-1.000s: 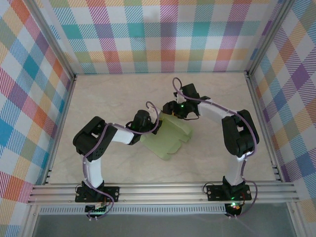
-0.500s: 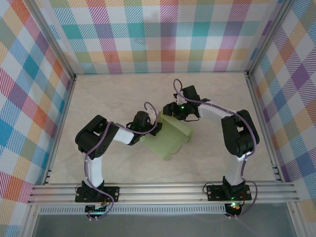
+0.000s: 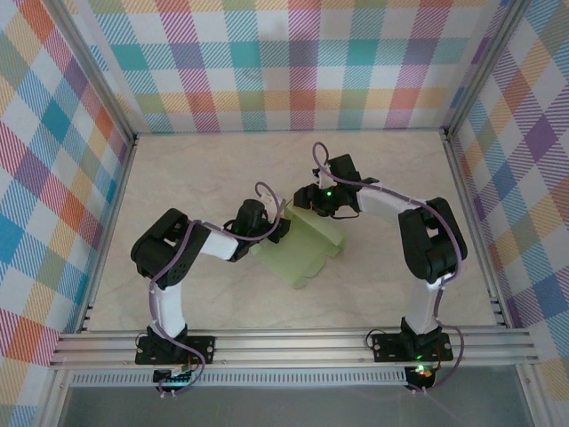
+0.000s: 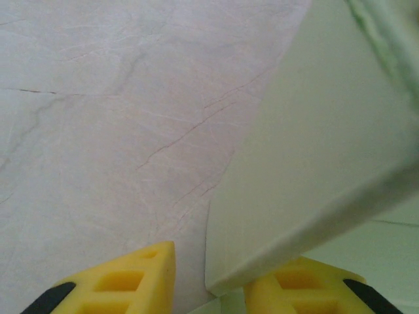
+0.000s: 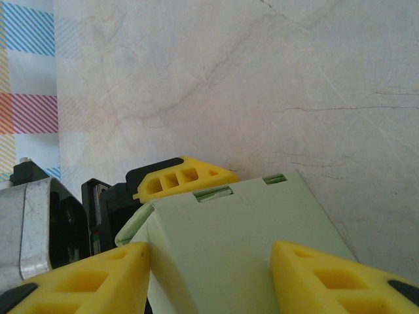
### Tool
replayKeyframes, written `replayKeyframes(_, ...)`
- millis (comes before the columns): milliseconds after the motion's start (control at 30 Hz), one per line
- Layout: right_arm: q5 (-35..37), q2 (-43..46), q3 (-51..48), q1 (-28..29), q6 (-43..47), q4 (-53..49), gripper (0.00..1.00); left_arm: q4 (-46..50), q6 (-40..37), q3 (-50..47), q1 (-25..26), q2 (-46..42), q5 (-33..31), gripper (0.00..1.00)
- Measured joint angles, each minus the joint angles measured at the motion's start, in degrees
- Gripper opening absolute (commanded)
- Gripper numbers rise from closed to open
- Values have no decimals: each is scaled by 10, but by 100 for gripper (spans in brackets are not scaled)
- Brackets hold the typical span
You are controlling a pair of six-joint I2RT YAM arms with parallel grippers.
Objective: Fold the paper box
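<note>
Cream marble-look tabletop (image 3: 178, 178) fills the middle of the overhead frame, with thin dark veins showing up close. Pastel plaid wall panels (image 3: 284, 62) box it in at top, left and right. Silver aluminium corner posts (image 3: 100, 84) slant in from the upper corners. Ribbed silver aluminium rails (image 3: 293, 347) run across the bottom.

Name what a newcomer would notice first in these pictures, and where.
The pale green paper box lies mid-table, with the left gripper at its left edge and the right gripper at its far edge. Bright plaid walls enclose the pale marbled table on three sides.
</note>
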State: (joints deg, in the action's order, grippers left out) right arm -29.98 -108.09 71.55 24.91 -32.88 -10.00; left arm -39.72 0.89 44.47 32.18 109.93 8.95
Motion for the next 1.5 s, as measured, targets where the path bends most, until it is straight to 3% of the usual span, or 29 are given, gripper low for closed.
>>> replayKeyframes(500,-18,-2,-28,-6,-41,72,50,22,44,43,-1,12,36,0)
replayKeyframes(700,-22,-2,-33,-9,-53,85,51,22,52,47,-1,15,37,0)
replayKeyframes(1000,-2,19,-45,-13,-43,67,72,44,24,51,-4,8,41,0)
replayKeyframes(1233,17,94,-75,-52,-31,41,80,194,-32,110,-21,-29,40,0)
replayKeyframes(1500,58,192,-120,-100,-3,19,81,446,-104,245,-23,-67,-43,0)
